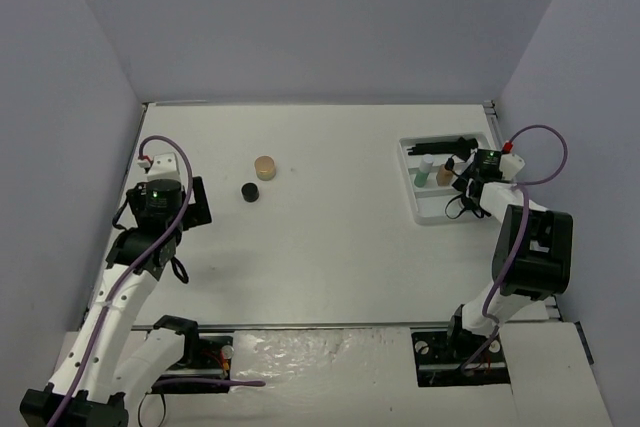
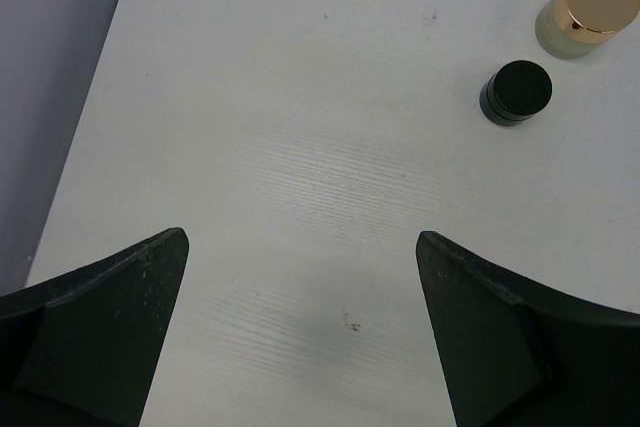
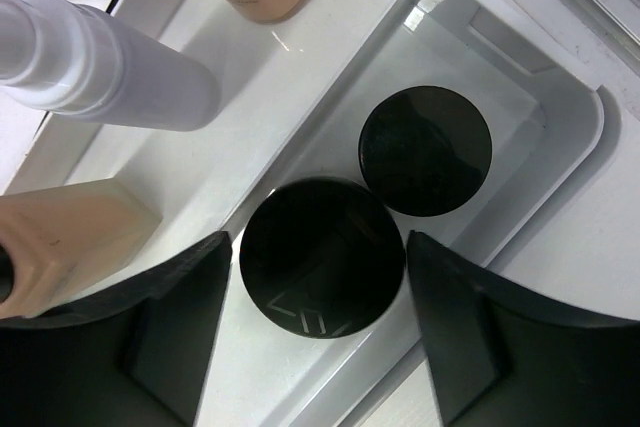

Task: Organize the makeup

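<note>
Lifting away risks trouble: the right gripper (image 3: pixel 318 252) flanks a black jar (image 3: pixel 322 272) in the tray (image 3: pixel 585 122) so tightly that pinching or clear cannot be told; a dragging finger could tip it onto the second jar (image 3: pixel 425 150). Left gripper (image 2: pixel 300 247) hangs spread; tan jar (image 2: pixel 590 9) and loose jar (image 2: pixel 516 92) sit left of centre.

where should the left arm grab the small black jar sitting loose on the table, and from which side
Best bet: grip the black jar by its round side wall, coming straight down from above: it stands upright, lid up, and squat. Turn the open left gripper so neither finger lands on the side facing the tan jar, which stands close by.
</note>
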Available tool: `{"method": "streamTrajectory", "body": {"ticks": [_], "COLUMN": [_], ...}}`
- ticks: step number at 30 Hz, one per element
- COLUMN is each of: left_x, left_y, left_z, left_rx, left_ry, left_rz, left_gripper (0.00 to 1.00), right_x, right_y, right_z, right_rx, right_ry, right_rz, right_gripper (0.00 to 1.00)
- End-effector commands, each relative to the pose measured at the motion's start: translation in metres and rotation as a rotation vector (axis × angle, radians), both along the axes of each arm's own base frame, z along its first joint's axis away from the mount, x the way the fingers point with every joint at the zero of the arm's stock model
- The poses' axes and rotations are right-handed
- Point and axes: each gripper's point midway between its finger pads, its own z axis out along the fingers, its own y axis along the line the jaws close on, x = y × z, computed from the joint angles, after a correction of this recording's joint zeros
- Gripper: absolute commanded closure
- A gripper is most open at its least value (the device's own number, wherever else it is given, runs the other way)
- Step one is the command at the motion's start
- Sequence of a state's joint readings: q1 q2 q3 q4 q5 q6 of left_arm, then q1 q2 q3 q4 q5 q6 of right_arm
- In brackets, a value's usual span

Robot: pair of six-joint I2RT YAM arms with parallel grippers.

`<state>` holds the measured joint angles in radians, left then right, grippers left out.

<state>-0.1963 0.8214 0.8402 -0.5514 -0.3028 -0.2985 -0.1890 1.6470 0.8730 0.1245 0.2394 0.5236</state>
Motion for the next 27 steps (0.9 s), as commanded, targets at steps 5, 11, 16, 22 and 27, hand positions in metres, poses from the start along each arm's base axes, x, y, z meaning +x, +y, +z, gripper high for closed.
{"method": "streamTrajectory", "body": {"ticks": [5, 11, 16, 22, 27], "left_x": [0.028, 0.050, 0.085, 0.131, 0.161], "left_y": [-0.033, -0.058, -0.084, -0.109, -0.123], "left_z": [0.010, 0.005, -0.012, -0.035, -0.064], "left_rx": [-0.101, -0.166, -0.225, -0.283, -0.274], "left_ry": [-0.016, 0.046, 0.151, 0.231, 0.326], "left_rz": [-0.120, -0.201, -0.254, -0.278, -0.285], "left_gripper": [0.03, 0.03, 0.03, 0.03, 0.03], "right_x": [0.014, 0.007, -0.005, -0.020, -0.029], "right_y": [0.013, 0.026, 0.059, 0.106, 0.133], "right_z": [0.050, 0.096, 0.132, 0.171, 0.188], "right_rx": [0.054, 0.075, 0.081, 0.048, 0.049], "right_ry": [-0.148, -0.254, -0.329, -0.421, -0.469], "right_rz": [0.016, 0.063, 0.180, 0.415, 0.552], "right_gripper": [0.17, 0.13, 0.00, 0.00, 0.00]}}
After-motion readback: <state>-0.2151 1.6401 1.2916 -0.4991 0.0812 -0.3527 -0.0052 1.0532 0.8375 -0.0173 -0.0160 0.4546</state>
